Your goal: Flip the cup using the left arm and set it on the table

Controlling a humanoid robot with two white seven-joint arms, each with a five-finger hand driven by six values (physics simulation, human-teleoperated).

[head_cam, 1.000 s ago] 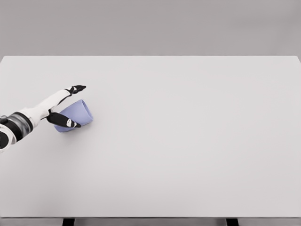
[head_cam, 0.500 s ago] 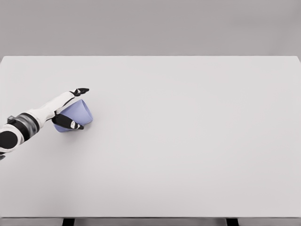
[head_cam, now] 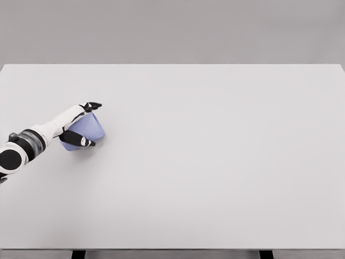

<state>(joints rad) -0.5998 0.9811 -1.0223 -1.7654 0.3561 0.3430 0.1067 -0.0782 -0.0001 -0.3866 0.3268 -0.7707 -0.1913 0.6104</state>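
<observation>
Lilac cup (head_cam: 90, 129) half hidden behind left hand (head_cam: 75, 125); grasp unclear.

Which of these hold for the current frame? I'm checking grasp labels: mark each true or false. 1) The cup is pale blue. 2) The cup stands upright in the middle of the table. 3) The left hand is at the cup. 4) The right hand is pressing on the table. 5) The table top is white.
1) True: the cup is pale blue.
2) False: it lies tilted near the left side of the table, not upright in the middle.
3) True: the left hand has one finger over the cup's top and another across its front, closing around it.
4) False: no right hand is in view.
5) True: the table is plain white.
</observation>
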